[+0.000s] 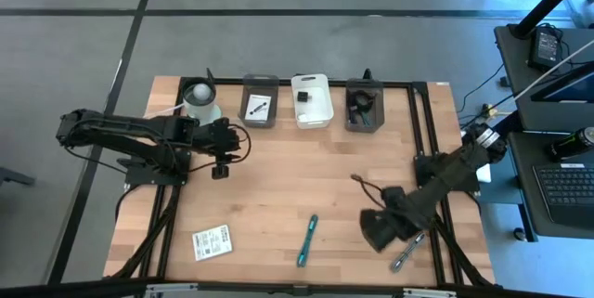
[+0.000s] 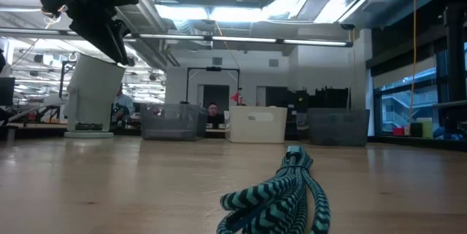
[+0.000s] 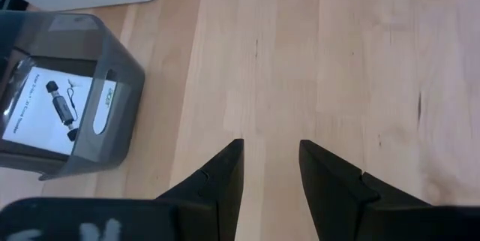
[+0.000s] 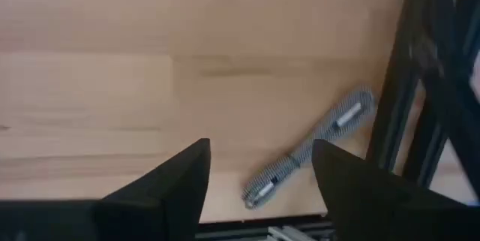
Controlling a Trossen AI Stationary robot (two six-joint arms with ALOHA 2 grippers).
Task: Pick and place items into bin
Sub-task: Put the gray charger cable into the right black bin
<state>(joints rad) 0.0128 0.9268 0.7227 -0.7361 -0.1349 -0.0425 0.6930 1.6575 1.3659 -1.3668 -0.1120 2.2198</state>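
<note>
No text can be read with confidence. The white card (image 3: 54, 106) lying in the grey bin (image 3: 112, 113) carries a line of dark print along one edge beside a drawing of a small tool, but the letters are too small to make out in the left wrist view. The white printed packet (image 1: 212, 242) on the table shows dark blocks of print in the high view, likewise illegible. The remaining surfaces carry no legible marking.
</note>
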